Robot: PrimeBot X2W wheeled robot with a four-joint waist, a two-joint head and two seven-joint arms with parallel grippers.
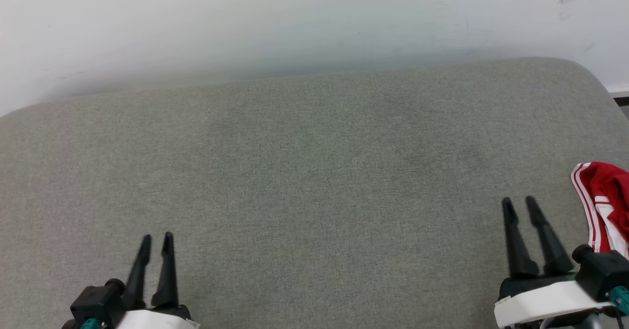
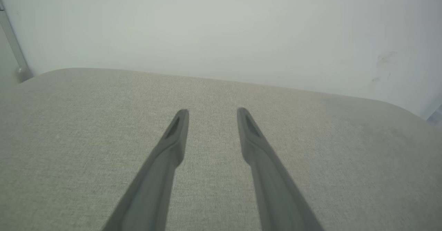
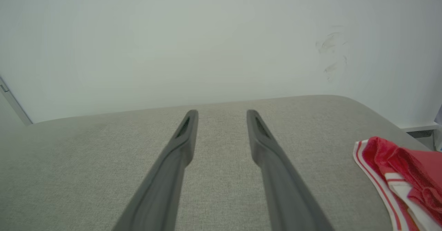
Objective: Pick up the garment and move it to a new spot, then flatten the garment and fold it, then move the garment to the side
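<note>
**Red jersey [image 1: 607, 196] bunched just to the right of our right tool [image 1: 519, 201]**

Our right tool hovers over the grey woven surface [image 1: 314, 171] with its two dark fingers parted and nothing between them. The jersey lies crumpled on the surface to this tool's right, level with the base of the fingers. Its white edge with red stripes is turned towards the tool. The fingers are clear of the fabric. We cannot tell whether the cloth touches the black block at the wrist. From the right wrist, we see the jersey reach the frame's right edge, near the rounded corner of the surface.

Our left tool [image 1: 157, 236] is well apart from the jersey, on the far side of our right tool. Its fingers are also spread and hold nothing, and bare upholstery shows between them. Both tools point towards the pale wall [image 1: 295, 19] that rises beyond the surface's far edge.
</note>
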